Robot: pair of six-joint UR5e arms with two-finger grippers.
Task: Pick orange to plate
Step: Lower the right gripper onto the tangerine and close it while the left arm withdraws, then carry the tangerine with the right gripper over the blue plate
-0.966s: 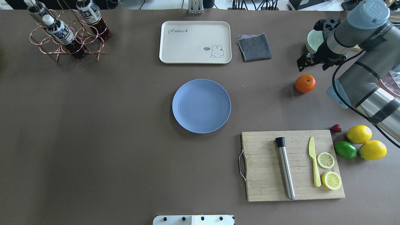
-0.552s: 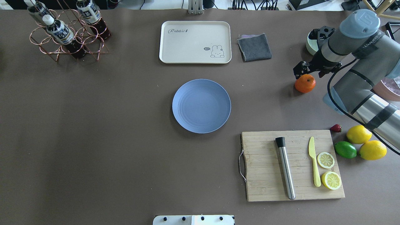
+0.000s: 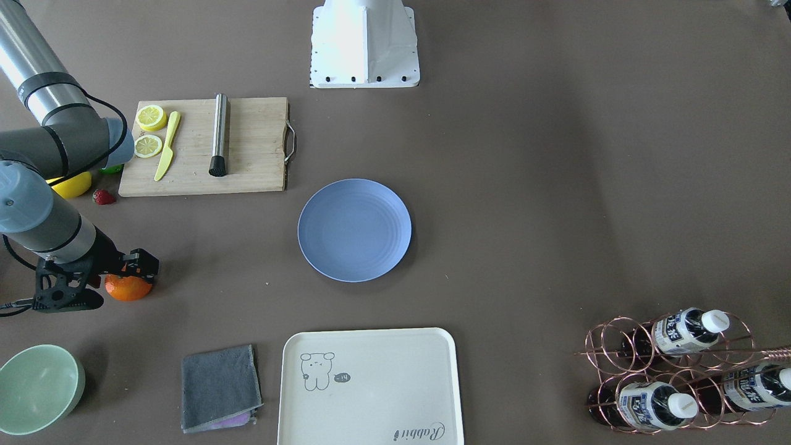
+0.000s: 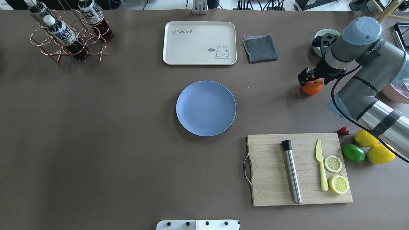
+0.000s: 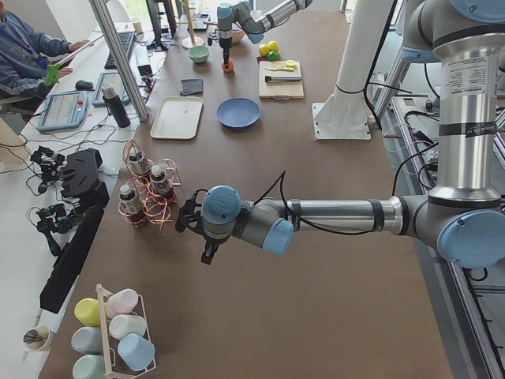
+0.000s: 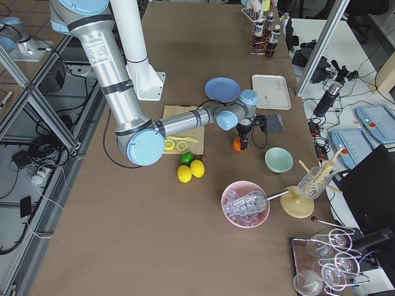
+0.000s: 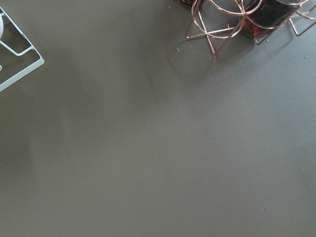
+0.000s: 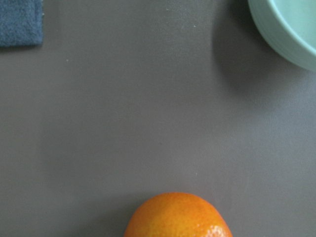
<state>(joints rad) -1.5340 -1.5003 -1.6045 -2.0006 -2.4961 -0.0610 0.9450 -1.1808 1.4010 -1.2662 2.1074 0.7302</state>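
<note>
Because the small round bright orange (image 4: 313, 88) lies apart from the round matte-blue plate (image 4: 206, 108), the right gripper (image 4: 309, 80) hangs over it, presumably to grasp. It is open; nothing is lifted.

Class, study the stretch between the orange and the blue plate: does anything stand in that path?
Nothing visible does. Bare table lies between the orange and the plate; the grey cloth and cutting board sit off to either side.

The orange (image 4: 312, 88) lies on the table (image 4: 96, 134) well to the plate's (image 4: 206, 108) right, under the right pincer (image 4: 309, 79), near the bowl (image 3: 37, 386).
</note>
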